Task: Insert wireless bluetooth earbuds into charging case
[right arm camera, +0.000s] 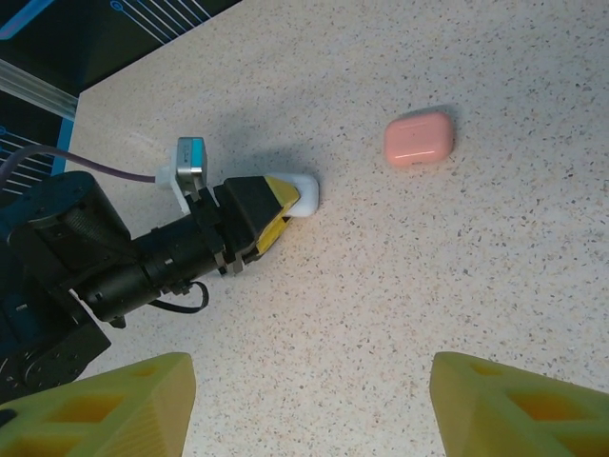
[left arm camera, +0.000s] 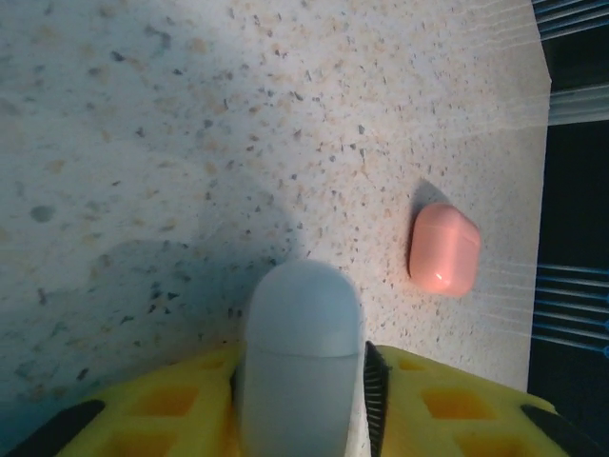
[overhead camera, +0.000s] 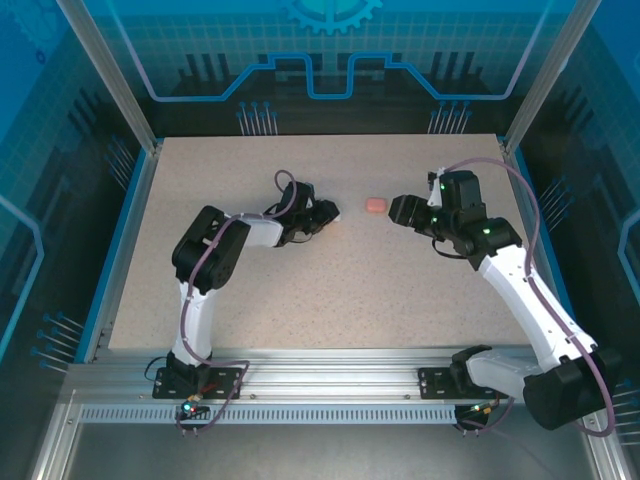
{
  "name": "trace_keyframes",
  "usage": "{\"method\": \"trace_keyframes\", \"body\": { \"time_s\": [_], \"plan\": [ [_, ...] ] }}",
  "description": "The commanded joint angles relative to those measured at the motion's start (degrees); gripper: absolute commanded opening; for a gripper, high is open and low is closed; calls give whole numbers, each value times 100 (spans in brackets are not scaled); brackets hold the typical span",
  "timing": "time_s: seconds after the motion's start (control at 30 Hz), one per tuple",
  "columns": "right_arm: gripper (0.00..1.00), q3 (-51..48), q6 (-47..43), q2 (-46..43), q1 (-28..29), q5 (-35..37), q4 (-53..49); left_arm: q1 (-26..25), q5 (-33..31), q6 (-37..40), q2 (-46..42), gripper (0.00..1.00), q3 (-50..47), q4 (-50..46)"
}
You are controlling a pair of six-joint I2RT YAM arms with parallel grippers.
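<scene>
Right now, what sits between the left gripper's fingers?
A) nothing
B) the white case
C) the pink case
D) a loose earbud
B: the left wrist view shows the white case between the left gripper's yellow fingers, while the pink case lies closed and apart on the table.
</scene>
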Motion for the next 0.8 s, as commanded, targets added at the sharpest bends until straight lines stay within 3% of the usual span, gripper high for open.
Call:
{"method": "trace_keyframes", "body": {
  "time_s": [0.0,0.13,0.17,0.3,0.47,0.57,0.67,0.77],
  "plan": [
    [70,5,26,-140,-83,70,-7,95,-17,-50,-172,53,83,-1057],
    [75,44,17,-157,-115,30,-18,147,-286,-53,-514,95,-90,-1558],
    [77,47,12,-166,-111,22,-24,163,-361,-57,-619,99,-148,-1691],
    [100,80,-18,-267,-143,189,-207,261,-810,75,-1362,99,-500,-2322],
    [100,340,-293,-282,-185,811,-732,453,-1484,482,-2817,99,-1065,-2965],
    [100,337,-543,-156,-225,1509,-833,500,-2250,1008,-3863,99,-1488,-3019],
    [100,-30,-763,-112,-261,2554,-447,509,-3167,2048,-4842,99,-2073,-2545],
    [100,-995,-1186,-294,-284,3378,999,509,-3882,3598,-5665,99,-3020,-1306]
  ]
}}
